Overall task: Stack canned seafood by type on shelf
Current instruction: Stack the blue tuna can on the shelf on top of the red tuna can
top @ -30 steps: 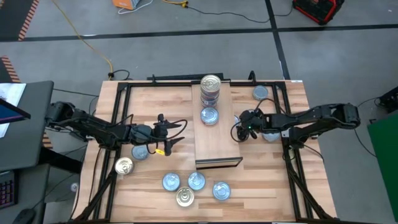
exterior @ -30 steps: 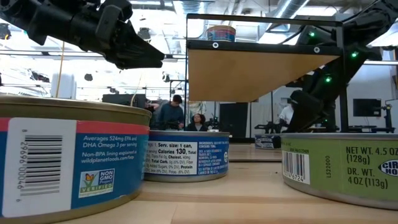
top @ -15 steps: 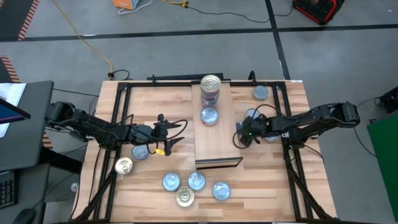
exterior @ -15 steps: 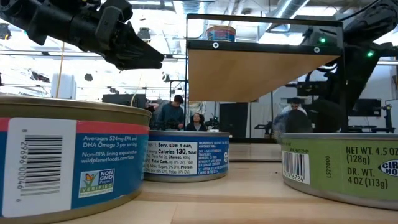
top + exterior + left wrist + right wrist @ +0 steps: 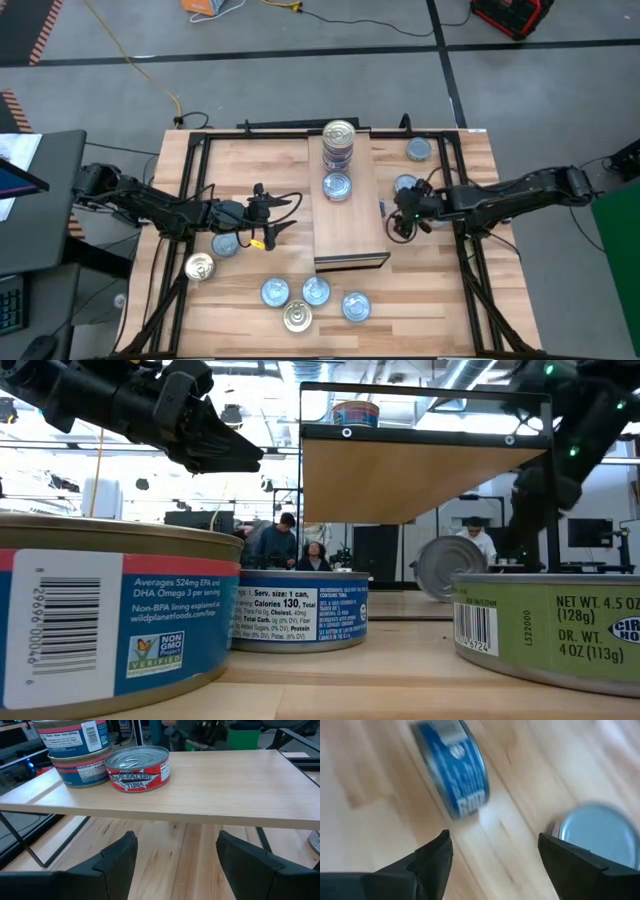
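Right gripper [image 5: 392,226]: over the tabletop [image 5: 440,300] just off the shelf's right edge, fingers [image 5: 432,857] spread wide, nothing between them. Its wrist view shows a blue-label tin [image 5: 454,767] tipped on edge ahead of the fingers and a flat light-blue-top tin [image 5: 597,832] beside it; label text there is too blurred to read. In the low view the tipped tin [image 5: 450,568] stands on its rim, silver face toward the camera.

Left gripper [image 5: 268,232]: just left of the shelf [image 5: 350,225], fingers [image 5: 117,860] wide apart, empty, pointed at the shelf edge.

Shelf: stack of tins [image 5: 339,145] at the far end, silver-gold top uppermost, with red/blue labels and a barcode. Single tin [image 5: 337,186] just in front of the stack, touching or nearly so; the left wrist view reads "TUNA" on its red band [image 5: 139,769].

Tabletop:
- light-blue-top tin [image 5: 419,150] at far right corner, another [image 5: 405,185] near the right gripper
- blue tin [image 5: 226,244] under the left gripper, gold-top tin [image 5: 200,266] beside it
- front cluster [image 5: 312,300]: three blue tops, one gold top

Readable in the low view: near left tin [image 5: 110,620] "Averages 524mg EPA and DHA Omega 3 per serving", "wildplanetfoods.com", "NON GMO VERIFIED". Middle tin [image 5: 300,610] "Calories 130". Right green tin [image 5: 550,625] "NET WT. 4.5 OZ (128g)", "DR. WT. 4 OZ (113g)".

People [image 5: 295,545] sit in the room behind.
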Tool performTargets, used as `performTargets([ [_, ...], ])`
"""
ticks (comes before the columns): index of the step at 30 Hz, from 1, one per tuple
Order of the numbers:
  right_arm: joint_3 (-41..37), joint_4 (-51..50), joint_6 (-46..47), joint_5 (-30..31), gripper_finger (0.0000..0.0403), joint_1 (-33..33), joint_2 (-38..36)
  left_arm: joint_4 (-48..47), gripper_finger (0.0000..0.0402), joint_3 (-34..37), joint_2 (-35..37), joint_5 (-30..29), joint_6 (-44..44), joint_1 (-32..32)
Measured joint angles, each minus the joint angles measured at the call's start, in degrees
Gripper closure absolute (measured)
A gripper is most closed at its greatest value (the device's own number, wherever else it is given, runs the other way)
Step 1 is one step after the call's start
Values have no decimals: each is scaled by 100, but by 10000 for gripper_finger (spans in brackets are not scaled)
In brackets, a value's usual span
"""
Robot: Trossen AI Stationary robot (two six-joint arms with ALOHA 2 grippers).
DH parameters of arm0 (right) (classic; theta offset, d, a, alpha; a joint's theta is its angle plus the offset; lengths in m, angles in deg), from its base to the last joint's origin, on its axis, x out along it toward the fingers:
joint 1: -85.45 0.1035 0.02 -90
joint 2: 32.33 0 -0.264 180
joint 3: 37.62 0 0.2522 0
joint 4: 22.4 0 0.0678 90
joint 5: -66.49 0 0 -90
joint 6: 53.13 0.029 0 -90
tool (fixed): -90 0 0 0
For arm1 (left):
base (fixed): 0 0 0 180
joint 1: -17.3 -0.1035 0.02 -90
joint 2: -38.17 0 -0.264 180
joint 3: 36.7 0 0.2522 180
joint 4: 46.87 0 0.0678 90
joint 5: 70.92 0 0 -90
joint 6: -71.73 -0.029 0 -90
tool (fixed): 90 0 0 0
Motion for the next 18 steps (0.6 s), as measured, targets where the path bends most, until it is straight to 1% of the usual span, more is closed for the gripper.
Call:
performTargets([
  [2, 0, 214, -427, -53, 85, -24, -157, -2, 143, 0, 0, 0, 0, 0],
  [3, 2, 330, -637, -195, 85, -42, -210, -3, 143, 0, 0, 0, 0, 0],
  [6, -26, 642, -1163, -344, 85, -43, -261, -7, 143, 0, 0, 13, 0, 0],
  [9, -338, 1267, -1619, -384, 85, -127, -256, -7, 143, 0, 0, 45, 1, 0],
  [13, -750, 2158, -1852, -571, 85, -241, -259, -11, 143, 0, 0, 129, 2, 0],
  [18, -1107, 3104, -1997, -1038, 85, -440, -121, -7, 143, 0, 0, 126, 0, -9],
])
